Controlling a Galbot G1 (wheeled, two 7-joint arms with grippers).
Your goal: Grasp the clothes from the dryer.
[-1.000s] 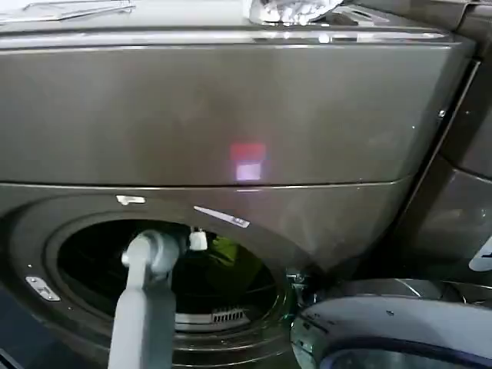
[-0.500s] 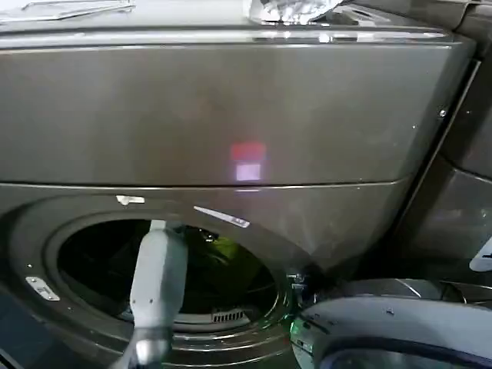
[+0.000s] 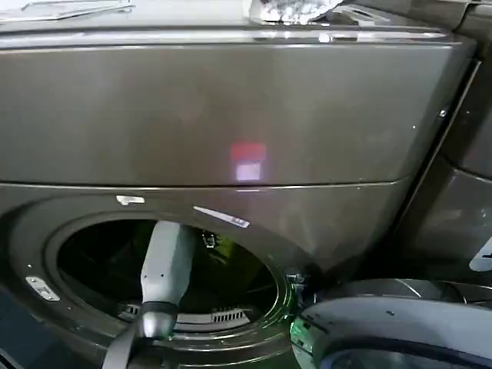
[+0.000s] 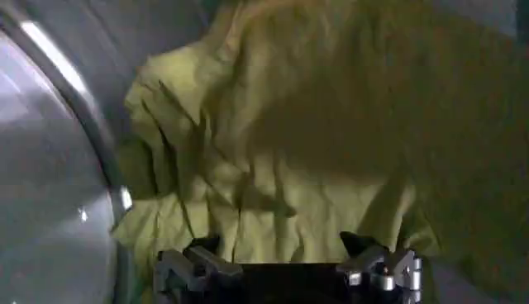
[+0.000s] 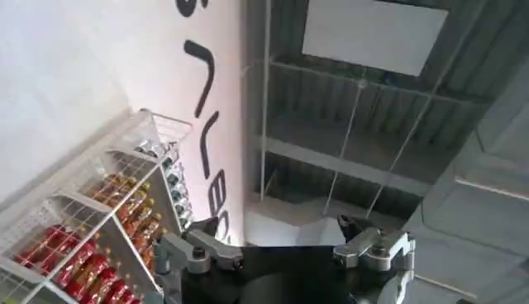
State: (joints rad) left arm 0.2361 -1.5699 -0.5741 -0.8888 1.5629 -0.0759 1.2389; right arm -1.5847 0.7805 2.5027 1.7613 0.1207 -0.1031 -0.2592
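Reaching into the dryer (image 3: 231, 115), the left arm extends through the round drum mouth toward the clothes (image 4: 281, 140).

From the left, the curved metal drum wall (image 4: 50, 165) rises beside the crumpled yellow-green bundle, which lies heaped against the drum's inside with no clear long axis, its folds running many ways. The left end effector (image 4: 285, 248) sits just in front of the bundle's near edge, fingers spread apart with cloth between and beyond them, nothing pinched. In the head view a green patch of the clothes (image 3: 225, 247) shows just right of the arm. The open door (image 3: 392, 327) lies at lower right. The right end effector (image 5: 281, 235) is spread, aimed at a ceiling and stocked shelves (image 5: 91, 239).
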